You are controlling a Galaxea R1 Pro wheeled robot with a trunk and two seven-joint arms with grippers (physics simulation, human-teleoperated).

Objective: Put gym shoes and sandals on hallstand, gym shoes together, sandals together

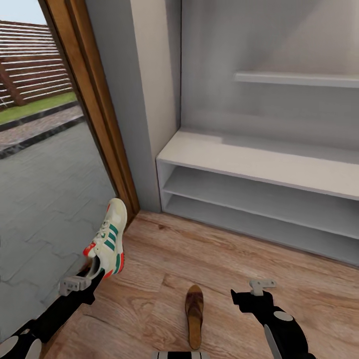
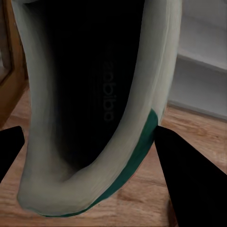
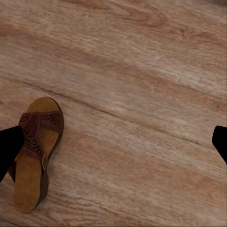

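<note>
A gym shoe (image 1: 109,238) is held clamped at its heel in the left end effector (image 1: 89,277), toe up, with the hallstand (image 1: 259,164) far right. The right end effector (image 1: 248,291) is spread empty, a sandal (image 1: 194,314) lying lengthwise just left on the corridor floor (image 1: 209,254).

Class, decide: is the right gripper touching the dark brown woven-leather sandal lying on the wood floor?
Apart. In the head view the right gripper hangs beside the sandal, with bare wood-plank floor showing between them.
</note>
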